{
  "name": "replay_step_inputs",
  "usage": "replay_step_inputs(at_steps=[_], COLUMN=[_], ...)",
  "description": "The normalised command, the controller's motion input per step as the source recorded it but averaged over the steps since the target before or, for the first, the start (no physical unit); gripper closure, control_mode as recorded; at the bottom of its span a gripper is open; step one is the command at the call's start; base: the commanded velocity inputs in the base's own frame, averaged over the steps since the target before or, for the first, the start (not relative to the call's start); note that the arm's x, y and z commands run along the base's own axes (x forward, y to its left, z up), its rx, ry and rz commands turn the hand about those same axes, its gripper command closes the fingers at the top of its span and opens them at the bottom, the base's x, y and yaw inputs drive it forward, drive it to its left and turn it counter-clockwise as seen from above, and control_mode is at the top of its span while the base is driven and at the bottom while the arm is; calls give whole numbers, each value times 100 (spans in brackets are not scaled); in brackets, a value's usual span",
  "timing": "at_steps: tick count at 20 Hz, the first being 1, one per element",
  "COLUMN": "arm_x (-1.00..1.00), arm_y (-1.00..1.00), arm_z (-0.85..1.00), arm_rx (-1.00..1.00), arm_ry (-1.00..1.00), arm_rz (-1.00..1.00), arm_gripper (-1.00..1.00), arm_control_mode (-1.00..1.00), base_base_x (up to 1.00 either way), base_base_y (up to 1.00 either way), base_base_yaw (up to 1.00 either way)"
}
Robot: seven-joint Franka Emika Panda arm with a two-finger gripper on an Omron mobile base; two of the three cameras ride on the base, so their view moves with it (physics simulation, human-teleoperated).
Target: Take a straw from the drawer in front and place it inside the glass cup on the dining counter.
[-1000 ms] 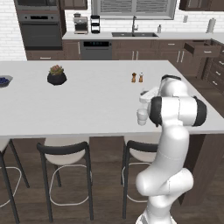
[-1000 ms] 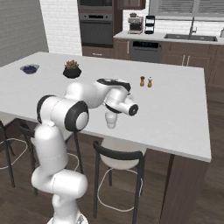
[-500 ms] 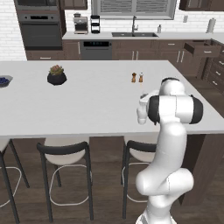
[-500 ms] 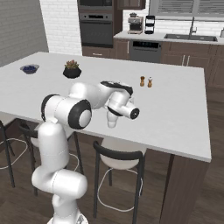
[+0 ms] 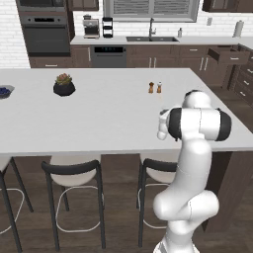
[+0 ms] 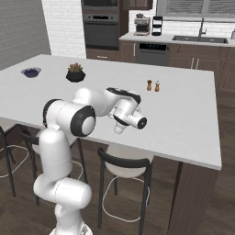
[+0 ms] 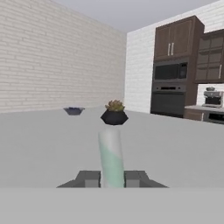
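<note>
A kitchen with brick walls and dark cabinets surrounds the dining counter [image 5: 99,118], a broad white table fronted by dark-backed stools [image 5: 74,170]. The arm reaches over the table's near right part, with its hand level and facing along the top toward the far brick wall. The pincer [image 7: 111,179] is clamped on the straw [image 7: 110,151], whose long axis runs out ahead from between the tips as a pale stick. The glass cup [image 6: 119,129] cannot be made out on the table. Whether the straw's far end is already inside the rim cannot be told, because the cup is not in view. Well apart are the potted succulent [image 5: 64,85], the blue bowl [image 5: 4,91] and the two shakers [image 5: 154,88], so none stands in the way. The drawer [image 5: 228,55] hangs open at the far right.
</note>
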Motion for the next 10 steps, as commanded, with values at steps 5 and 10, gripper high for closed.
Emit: replay_step_inputs(at_steps=[5, 10], arm_x=[-28, -16], arm_y=[0, 6], arm_z=[-7, -2], arm_rx=[2, 4], arm_ry=[0, 0], arm_rz=[0, 0], arm_gripper=[100, 100], arm_control_mode=[-100, -100], base_base_x=[0, 0], base_base_y=[0, 0], base_base_yaw=[0, 0])
